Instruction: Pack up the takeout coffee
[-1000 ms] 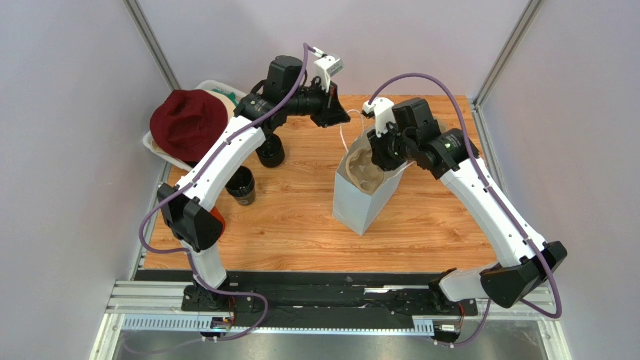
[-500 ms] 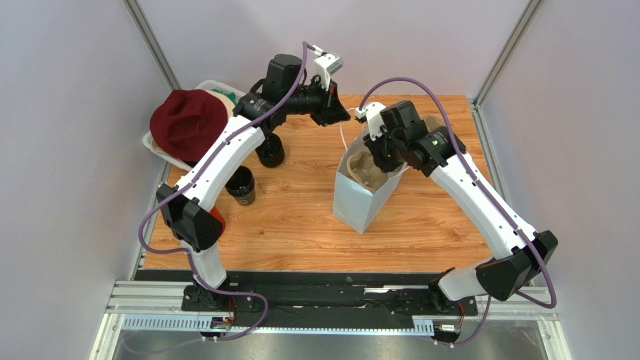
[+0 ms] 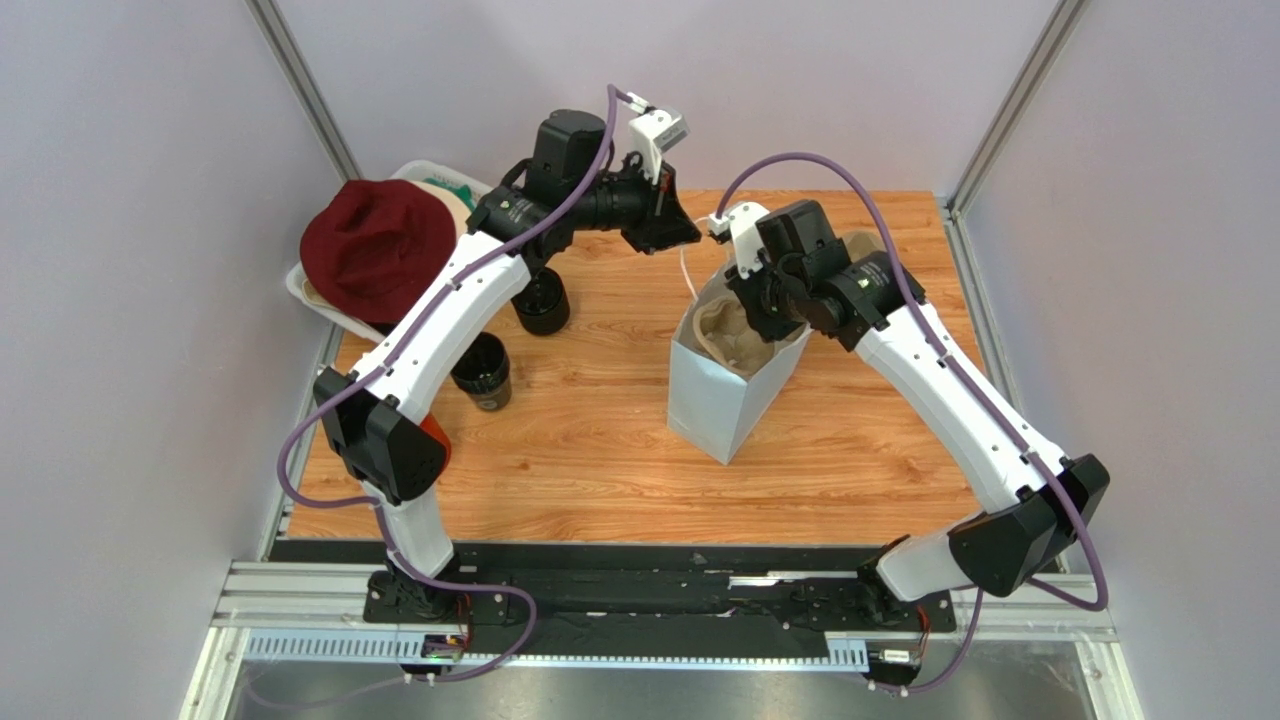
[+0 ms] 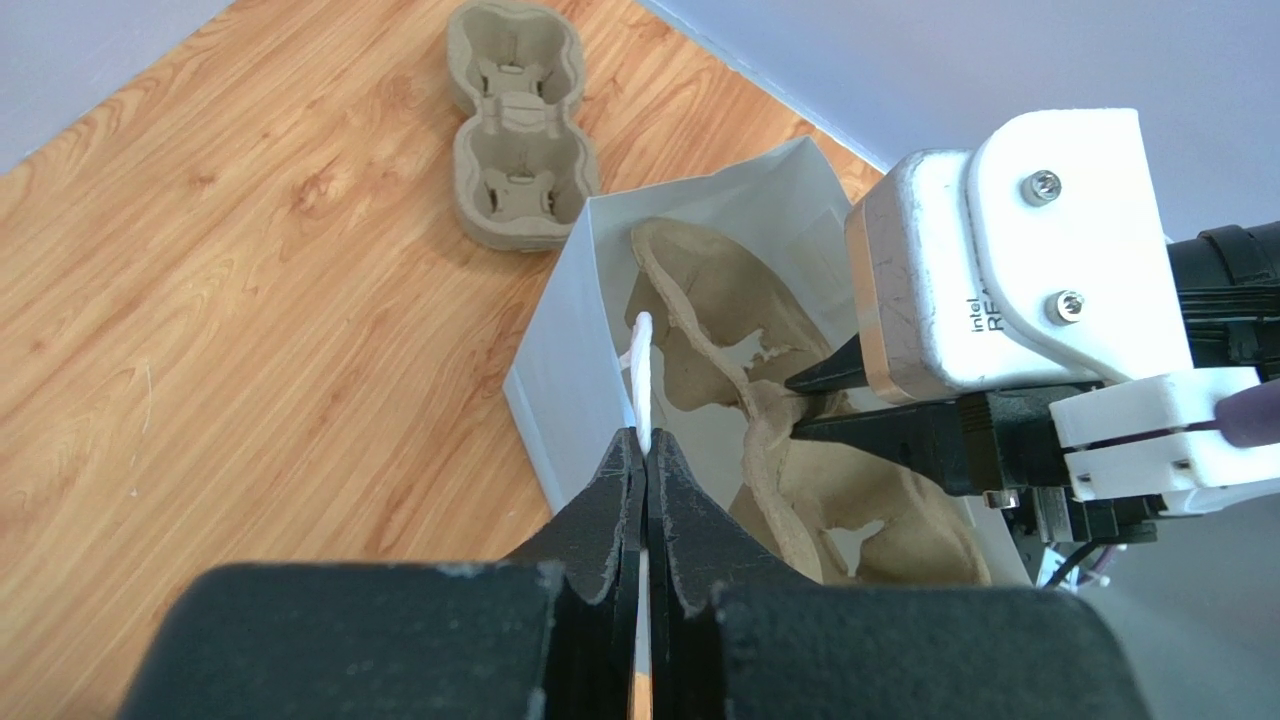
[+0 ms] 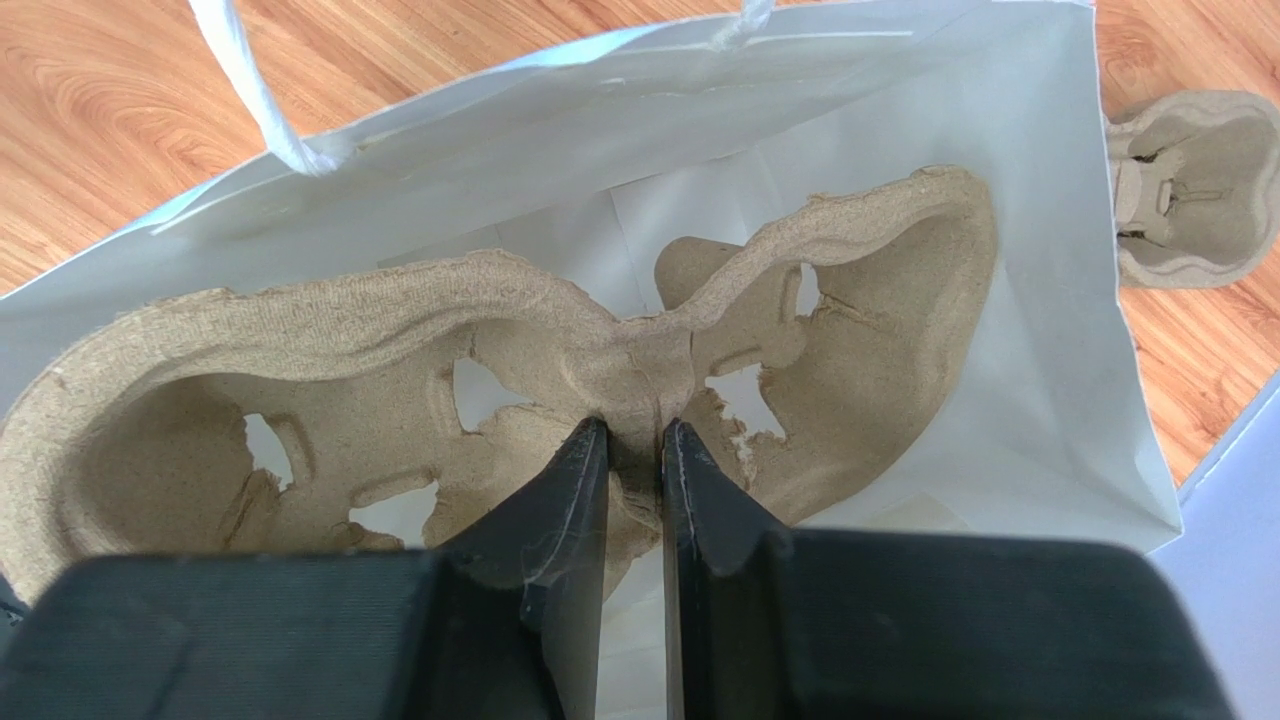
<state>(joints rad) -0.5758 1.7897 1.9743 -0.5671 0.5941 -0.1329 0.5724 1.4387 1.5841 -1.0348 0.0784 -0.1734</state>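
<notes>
The takeout coffee (image 3: 484,371) stands upright well to the left of the paper bag (image 3: 721,405), outside it and nearer to the left arm. The left gripper (image 4: 646,450) pinches the bag's white handle (image 4: 639,353). The right gripper (image 5: 634,450) grips the pulp tray (image 5: 376,323) inside the bag.

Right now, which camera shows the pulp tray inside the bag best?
Right wrist: the pulp tray fills the frame inside the bag, the right gripper pinching its centre ridge. Left wrist shows part of it behind that gripper; top external, only a tan patch.
</notes>
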